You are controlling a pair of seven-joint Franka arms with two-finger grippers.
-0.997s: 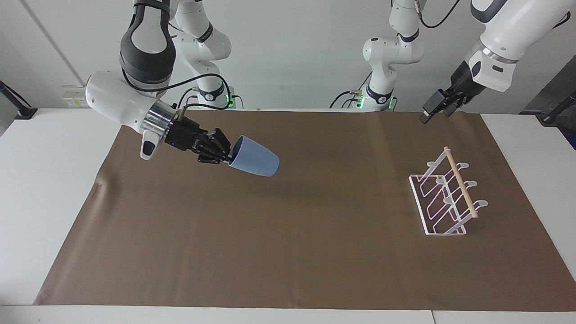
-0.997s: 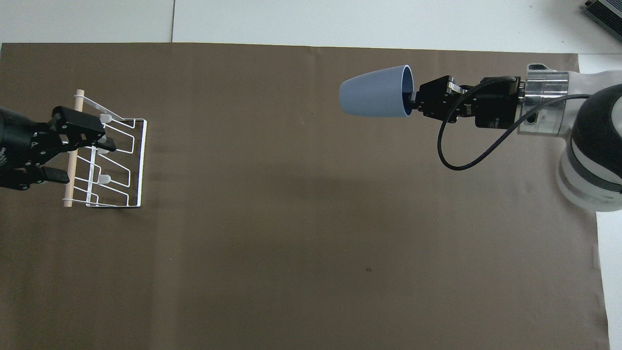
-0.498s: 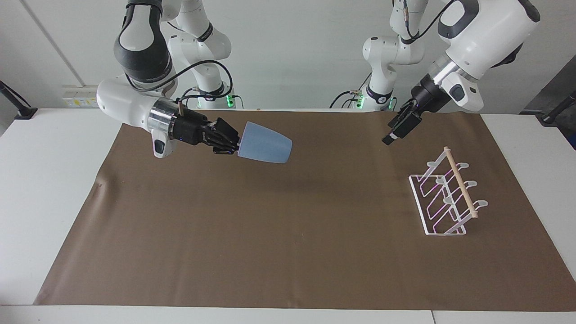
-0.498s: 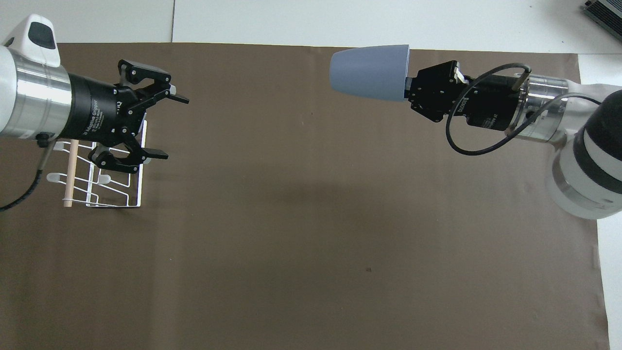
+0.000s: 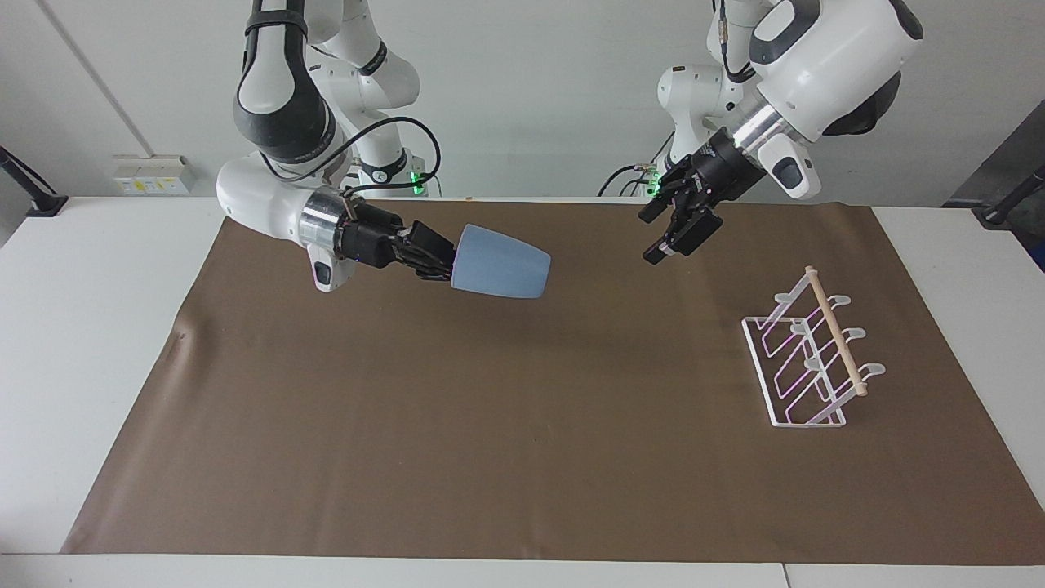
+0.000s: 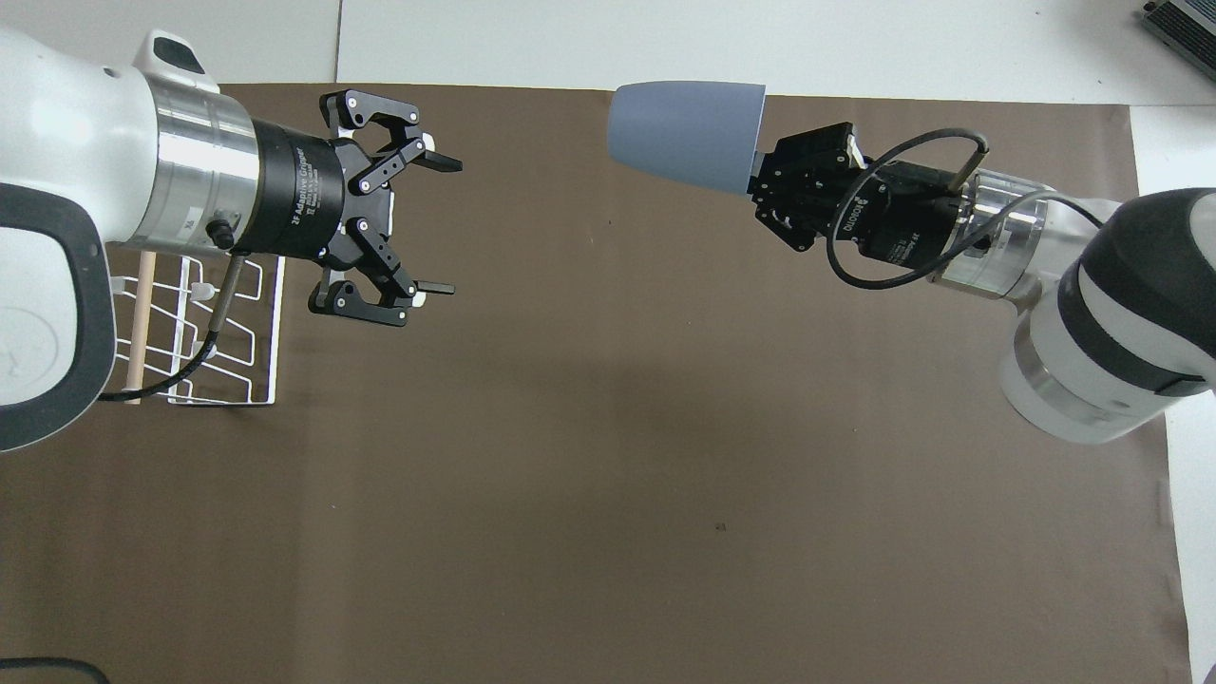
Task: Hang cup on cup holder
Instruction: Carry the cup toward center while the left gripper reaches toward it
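Over the tabletop [image 5: 98, 343] my right tool [image 5: 433, 255] grips the cup [image 5: 500, 261] by its rim. My left tool [image 6: 432, 226] hovers wide open. Hanging it on the cup holder [image 5: 812, 359] remains.

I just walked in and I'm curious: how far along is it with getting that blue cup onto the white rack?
Done: the right gripper holds the cup by its rim, on its side, up over the brown mat. In hand: the left gripper hangs open in the air, facing the cup, perhaps for a handover. Left: the cup holder, at the left arm's end, has nothing on its prongs.
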